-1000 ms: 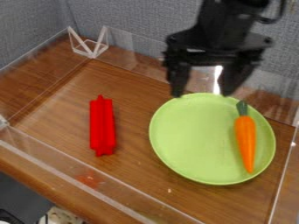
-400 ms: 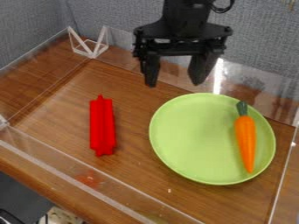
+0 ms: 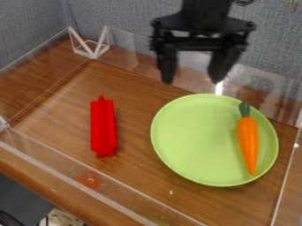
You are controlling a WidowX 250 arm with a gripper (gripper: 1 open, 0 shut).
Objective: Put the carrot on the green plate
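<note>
The orange carrot (image 3: 248, 139) with its dark green stem tip lies on the right side of the lime-green plate (image 3: 195, 141), stem pointing to the back. My black gripper (image 3: 196, 71) hangs above the table behind the plate's back rim, pointing down. Its two fingers stand wide apart with nothing between them. It is clear of both the carrot and the plate.
A red ridged oblong block (image 3: 104, 125) lies on the wooden table left of the plate. A clear triangular brace (image 3: 90, 41) sits at the back left corner. Clear acrylic walls (image 3: 71, 185) enclose the table on the front and sides.
The open gripper swung left from above the plate's back rim, then came partway back to the right. The carrot and plate have not moved.
</note>
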